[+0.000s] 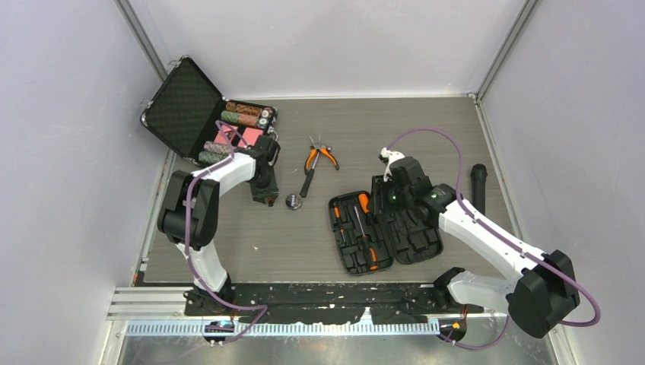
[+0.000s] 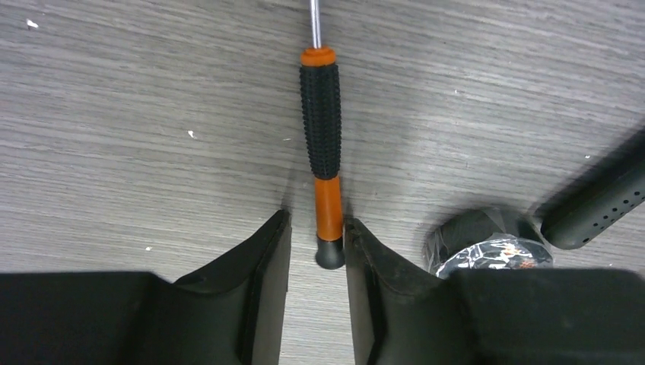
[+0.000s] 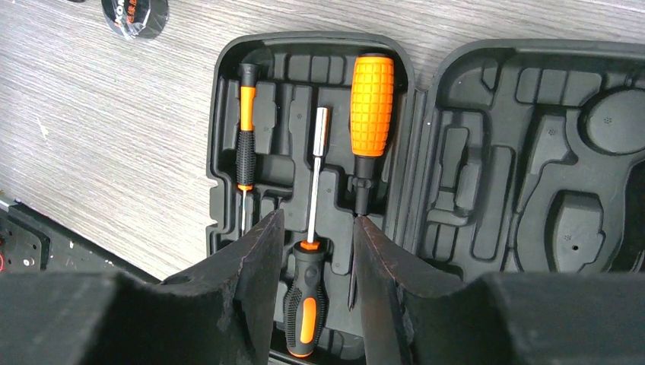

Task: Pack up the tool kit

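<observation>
An open metal-edged black briefcase [image 1: 182, 106] sits at the far left corner of the grey wood-grain worktop [image 1: 228, 243]. Its lid is tilted up and back toward the left wall, showing a dark, dimpled lining. Inside the tray, rows of poker chips [image 1: 245, 114] lie on edge along the far side and again along the near side, with red cards [image 1: 242, 138] between them. A pale ribbed metal rail [image 1: 304, 328] runs along the worktop's near edge.

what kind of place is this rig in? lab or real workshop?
Likely an enclosed lab test cell: plain white walls box in one wood-grain table, two robot arms are bolted at its near edge, and the tool kit and chip briefcase look like staged props.
</observation>
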Robot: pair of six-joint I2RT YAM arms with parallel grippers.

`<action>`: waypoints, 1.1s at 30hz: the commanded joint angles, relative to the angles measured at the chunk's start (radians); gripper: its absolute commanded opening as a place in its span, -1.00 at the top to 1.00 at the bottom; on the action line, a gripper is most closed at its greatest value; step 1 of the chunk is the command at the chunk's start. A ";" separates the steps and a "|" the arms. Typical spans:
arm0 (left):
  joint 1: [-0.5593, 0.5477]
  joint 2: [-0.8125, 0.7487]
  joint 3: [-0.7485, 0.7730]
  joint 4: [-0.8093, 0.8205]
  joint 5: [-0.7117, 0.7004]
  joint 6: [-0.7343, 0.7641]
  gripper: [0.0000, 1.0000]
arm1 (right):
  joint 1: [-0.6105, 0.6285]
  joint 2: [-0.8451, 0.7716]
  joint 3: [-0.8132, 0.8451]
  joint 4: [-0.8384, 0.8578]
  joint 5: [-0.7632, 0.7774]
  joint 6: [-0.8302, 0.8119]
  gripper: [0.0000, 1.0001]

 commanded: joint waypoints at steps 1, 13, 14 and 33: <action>0.002 0.028 0.022 0.014 -0.022 -0.030 0.48 | -0.008 -0.039 -0.018 0.045 -0.011 -0.001 0.11; -0.039 -0.215 -0.122 0.127 0.006 0.129 1.00 | -0.017 -0.106 -0.060 0.087 -0.065 -0.006 -0.24; -0.046 -0.252 -0.136 0.137 0.013 0.149 1.00 | -0.018 -0.113 -0.061 0.086 -0.069 -0.012 -0.26; -0.452 -0.781 -0.152 0.157 0.001 0.923 1.00 | -0.022 -0.373 0.161 -0.160 -0.101 -0.293 -0.60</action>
